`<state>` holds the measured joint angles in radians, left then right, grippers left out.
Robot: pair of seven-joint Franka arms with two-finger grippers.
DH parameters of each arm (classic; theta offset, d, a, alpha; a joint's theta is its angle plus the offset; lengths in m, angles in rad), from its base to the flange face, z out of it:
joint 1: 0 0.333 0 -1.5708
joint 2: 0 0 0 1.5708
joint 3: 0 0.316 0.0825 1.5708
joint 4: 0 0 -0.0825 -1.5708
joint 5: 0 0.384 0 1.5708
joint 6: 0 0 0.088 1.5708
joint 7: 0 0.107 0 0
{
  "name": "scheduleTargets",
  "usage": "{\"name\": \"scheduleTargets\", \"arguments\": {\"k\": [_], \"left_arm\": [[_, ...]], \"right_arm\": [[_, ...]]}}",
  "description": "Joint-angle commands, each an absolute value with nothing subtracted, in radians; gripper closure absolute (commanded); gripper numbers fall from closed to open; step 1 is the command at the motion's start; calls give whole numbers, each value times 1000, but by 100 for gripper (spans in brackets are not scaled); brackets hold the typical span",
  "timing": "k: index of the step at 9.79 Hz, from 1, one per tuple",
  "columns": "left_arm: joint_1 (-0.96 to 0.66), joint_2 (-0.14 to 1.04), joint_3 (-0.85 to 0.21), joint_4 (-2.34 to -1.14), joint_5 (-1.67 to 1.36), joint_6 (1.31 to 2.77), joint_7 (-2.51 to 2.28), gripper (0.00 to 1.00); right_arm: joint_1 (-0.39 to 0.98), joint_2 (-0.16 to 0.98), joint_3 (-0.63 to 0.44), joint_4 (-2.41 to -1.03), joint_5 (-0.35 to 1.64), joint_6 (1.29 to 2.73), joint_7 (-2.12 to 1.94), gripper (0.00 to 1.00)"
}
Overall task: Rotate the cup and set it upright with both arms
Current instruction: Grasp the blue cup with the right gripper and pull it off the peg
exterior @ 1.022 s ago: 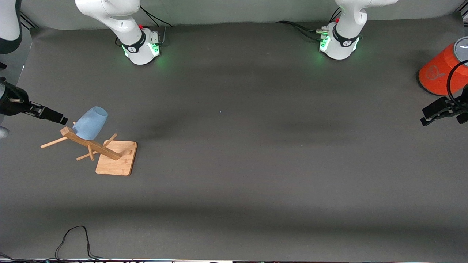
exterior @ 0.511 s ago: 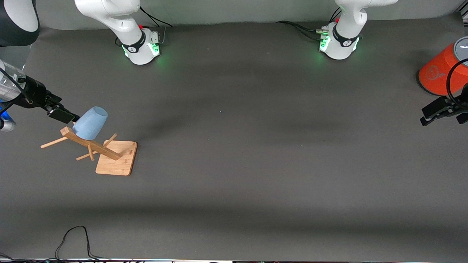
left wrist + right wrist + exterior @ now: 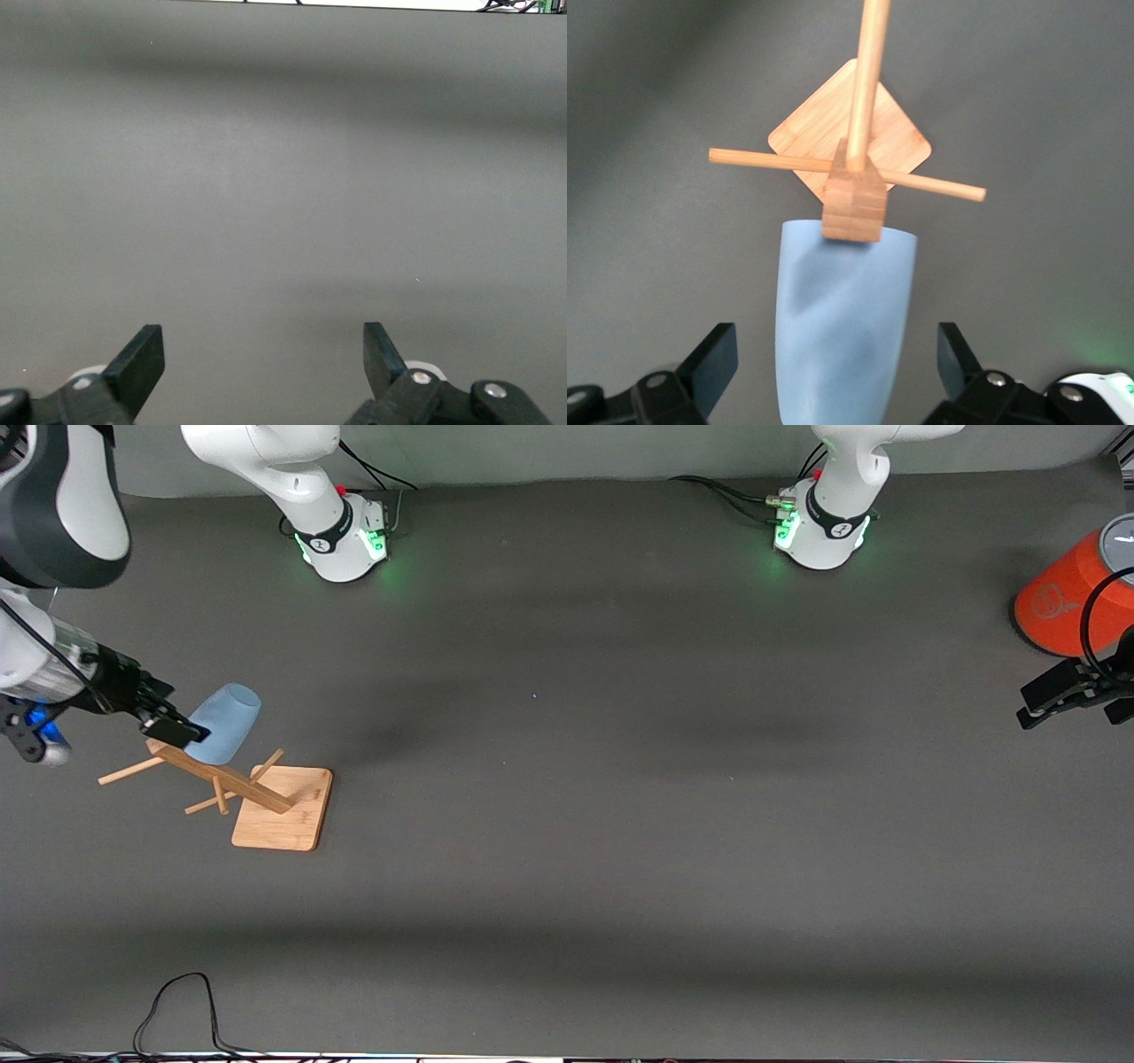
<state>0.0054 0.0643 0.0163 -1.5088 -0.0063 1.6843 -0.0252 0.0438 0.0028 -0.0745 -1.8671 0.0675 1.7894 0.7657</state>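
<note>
The right pincer [image 3: 177, 731], wide around the cup [image 3: 221, 723] on its rack [image 3: 232, 781], should probably close squarely mid-body before lifting, while the left pincer [image 3: 263, 354] waits wide over bare bench [image 3: 620, 824].

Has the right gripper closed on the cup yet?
No. In the right wrist view the right gripper is open, its fingers spread on either side of the cup with gaps showing.

In the left of the frame, our right gripper [image 3: 173, 726] straddles the cup [image 3: 221, 723] with fingers apart; the wooden rack [image 3: 257, 797] crowds it from below. The mat's [image 3: 620, 824] broad centre lies open for passage.
</note>
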Motion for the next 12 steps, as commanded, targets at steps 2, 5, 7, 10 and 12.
{"name": "scheduleTargets", "arguments": {"k": [2,5,7,10,12], "left_arm": [[-5,61,18,-1500,2,1663,-25,0],[-5,60,18,-1500,2,1654,-26,0],[-5,61,18,-1500,-2,1652,-26,0],[-3,61,20,-1499,-2,1652,-26,0],[-3,61,20,-1500,-2,1652,-26,0]], "right_arm": [[48,-17,-80,-1949,106,1882,785,0],[49,-18,-80,-1990,106,1898,784,1],[49,-18,-81,-1990,106,1894,781,41],[51,-23,-80,-1985,104,1890,781,46],[54,-47,-71,-1976,106,1864,784,46]]}}
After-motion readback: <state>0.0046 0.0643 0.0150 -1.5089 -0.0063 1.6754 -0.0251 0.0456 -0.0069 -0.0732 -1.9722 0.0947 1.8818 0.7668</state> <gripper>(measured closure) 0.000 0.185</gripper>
